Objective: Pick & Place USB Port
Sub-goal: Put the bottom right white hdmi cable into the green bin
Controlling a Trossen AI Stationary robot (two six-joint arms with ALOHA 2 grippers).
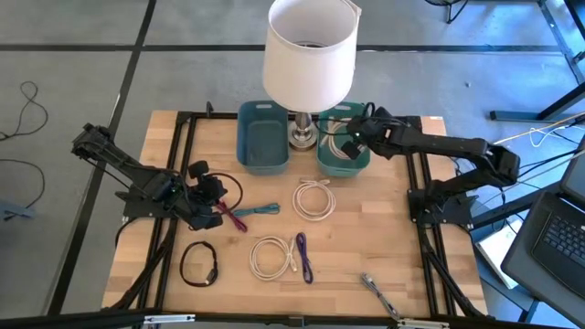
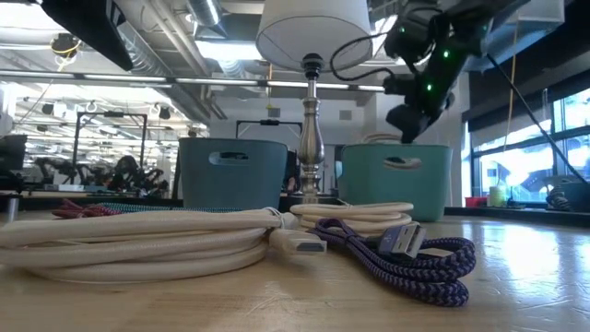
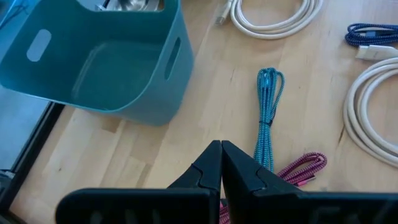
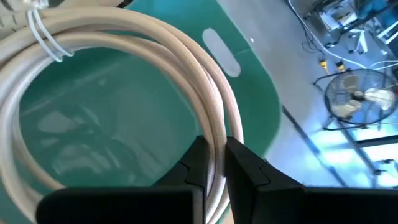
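Observation:
My right gripper (image 1: pixel 352 146) (image 4: pixel 214 149) hangs over the green bin (image 1: pixel 324 166) (image 4: pixel 249 93) at the far side of the table, shut on a coiled white USB cable (image 1: pixel 342 149) (image 4: pixel 124 31). My left gripper (image 1: pixel 208 197) (image 3: pixel 221 163) is shut on nothing. It hovers at the table's left above a teal cable (image 3: pixel 267 112) and a pink cable (image 3: pixel 298 169) that lie flat on the wood. In the low view the right gripper (image 2: pixel 407 115) shows just above the green bin (image 2: pixel 396 180). My right gripper pinches the white coil's bundled strands (image 4: pixel 216 127) between its two fingers, lying across them. The fingers slant down from the table's right side. The coil, bound by a thin tie (image 4: pixel 43 37), spreads out ahead of the fingers over the green bin's opening.
A blue bin (image 1: pixel 263 137) and a lamp (image 1: pixel 309 55) stand beside the green bin. Two more white coils (image 1: pixel 313 199) (image 1: pixel 272 256), a purple cable (image 1: pixel 303 258), a black cable (image 1: pixel 198 263) and a small metal piece (image 1: pixel 379 294) lie on the table.

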